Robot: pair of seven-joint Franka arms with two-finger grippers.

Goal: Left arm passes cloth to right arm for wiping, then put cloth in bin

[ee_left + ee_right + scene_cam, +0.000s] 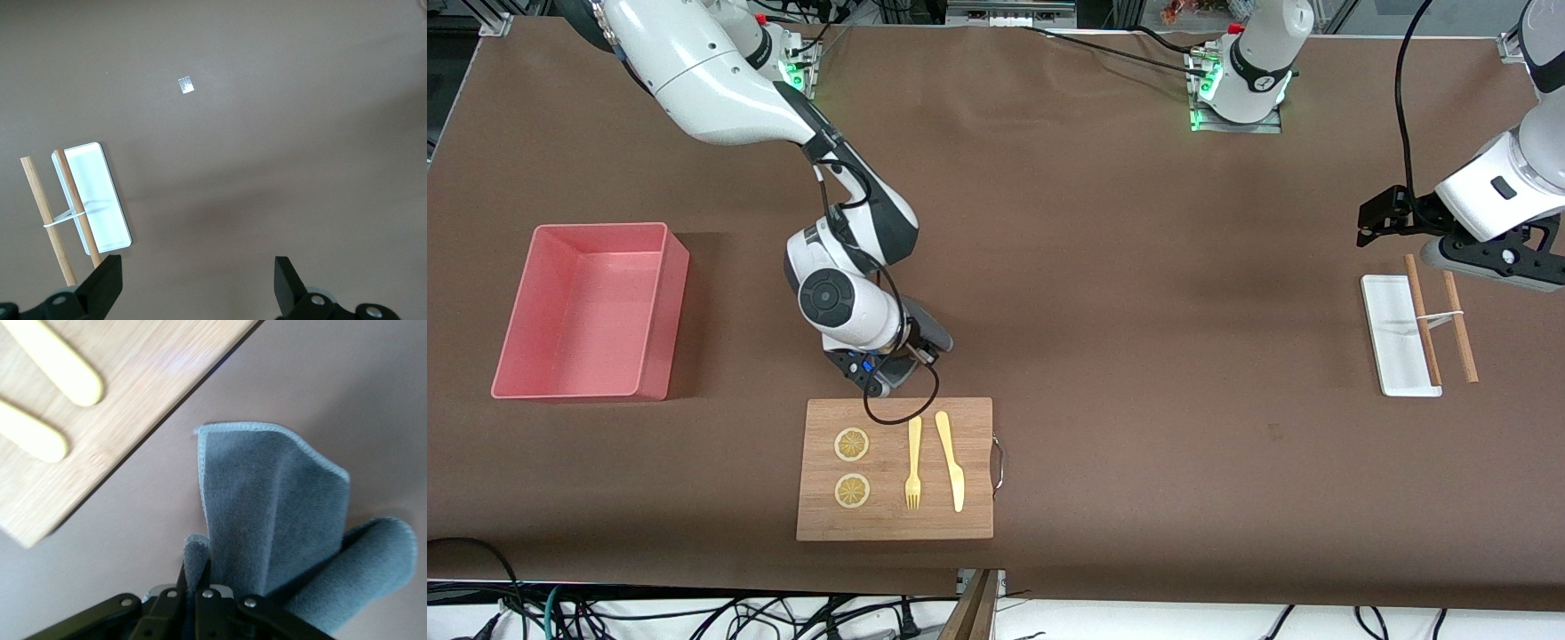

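Observation:
My right gripper [891, 378] is low over the table at the edge of the wooden cutting board [894, 524] farthest from the front camera. It is shut on the cloth [930, 331], pinching a fold [197, 577]. The cloth [273, 500] shows its dark grey face and hangs down to the brown table beside the board [133, 407]. My left gripper [1378, 222] is open and empty, up over the table at the left arm's end, and waits there [199, 270]. The pink bin [667, 329] stands empty toward the right arm's end.
On the board lie a yellow fork [913, 462], a yellow knife [950, 458] and two lemon slices [852, 444]. A white tray [1392, 338] with two wooden sticks [1458, 320] across it lies under the left gripper; it also shows in the left wrist view [100, 200].

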